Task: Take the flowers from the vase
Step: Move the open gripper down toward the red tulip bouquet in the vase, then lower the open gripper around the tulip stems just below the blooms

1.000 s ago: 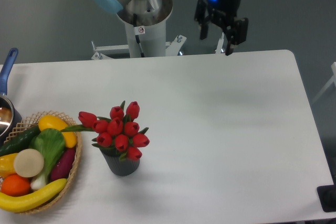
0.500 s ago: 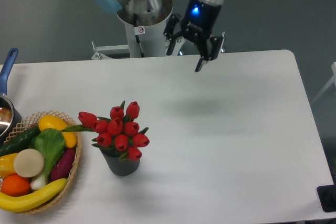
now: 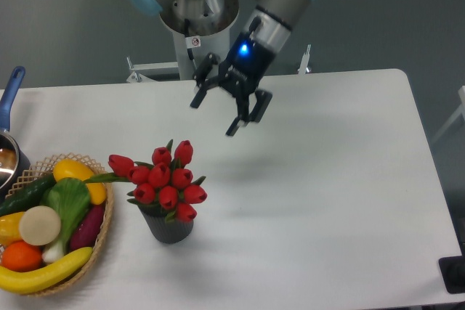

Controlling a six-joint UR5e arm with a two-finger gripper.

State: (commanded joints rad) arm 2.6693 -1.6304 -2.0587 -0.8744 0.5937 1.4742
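1. While the flowers (image 3: 164,179) sit untouched in the vase (image 3: 168,227) on the bench (image 3: 327,179), the hand (image 3: 215,116) has swung leftward and lower toward them.
2. Its fingers gape, released, holding nothing; grasping remains ahead.

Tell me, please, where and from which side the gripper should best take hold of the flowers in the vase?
Probably around the clustered buds of the flowers, coming down from above: they stand upright in the vase, which hides most of the stems. The open gripper hangs up and to the right; the basket crowds the left side.
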